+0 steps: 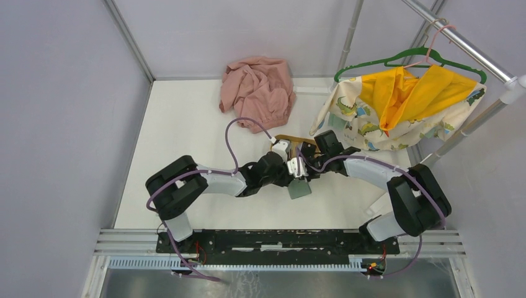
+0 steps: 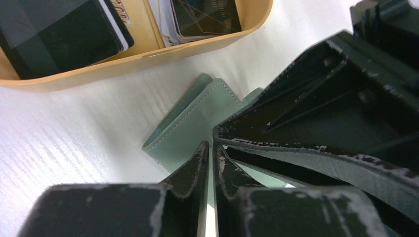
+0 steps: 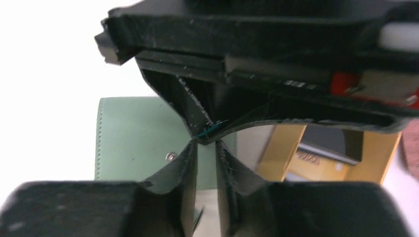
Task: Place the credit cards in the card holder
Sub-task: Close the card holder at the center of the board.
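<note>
The card holder [image 1: 299, 188] is held just above the table [image 1: 186, 155], near its middle. Seen from the card holder, the tray [image 2: 148, 54] stands at 12 o'clock, just beside it, and the credit cards [image 2: 64, 29] lie inside this tray. A crumpled cloth [image 1: 257, 92] lies at 11 o'clock, well apart, by the far edge. A garment [image 1: 397, 105] hangs at 2 o'clock, to the right of the cloth.

You've got the card holder [image 2: 197, 118] matt and leather-like with stitched edges, the credit cards [image 2: 59, 29] in glossy black plastic, the tray [image 2: 148, 57] smooth satin tan, the table [image 2: 59, 148] white, faintly grained.
</note>
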`<action>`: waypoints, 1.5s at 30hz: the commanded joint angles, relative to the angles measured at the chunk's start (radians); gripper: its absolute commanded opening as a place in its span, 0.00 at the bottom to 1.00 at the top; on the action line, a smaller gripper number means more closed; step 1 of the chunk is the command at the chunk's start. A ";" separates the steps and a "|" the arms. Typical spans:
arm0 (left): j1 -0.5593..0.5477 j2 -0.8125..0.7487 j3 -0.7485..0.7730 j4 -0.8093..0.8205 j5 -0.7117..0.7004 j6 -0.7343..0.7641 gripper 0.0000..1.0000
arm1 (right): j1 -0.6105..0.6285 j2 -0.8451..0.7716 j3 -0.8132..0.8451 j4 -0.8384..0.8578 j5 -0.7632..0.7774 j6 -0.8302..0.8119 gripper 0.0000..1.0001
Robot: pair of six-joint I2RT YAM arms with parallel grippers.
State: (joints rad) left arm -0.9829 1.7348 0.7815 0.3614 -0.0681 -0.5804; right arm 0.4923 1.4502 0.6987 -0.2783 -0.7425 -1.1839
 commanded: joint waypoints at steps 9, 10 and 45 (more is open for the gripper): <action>0.006 0.044 -0.111 0.111 -0.056 -0.188 0.02 | -0.111 -0.353 -0.076 0.063 -0.038 0.223 0.78; 0.005 0.037 -0.120 0.121 -0.066 -0.196 0.02 | -0.123 -0.380 -0.100 0.035 -0.088 0.198 0.77; -0.057 -0.017 -0.156 0.141 -0.089 -0.249 0.03 | -0.122 -0.432 -0.157 -0.187 -0.044 -0.120 0.38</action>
State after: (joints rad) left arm -1.0195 1.7336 0.6601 0.5606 -0.1471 -0.7948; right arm 0.4080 1.0473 0.4637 -0.3889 -0.5976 -1.3033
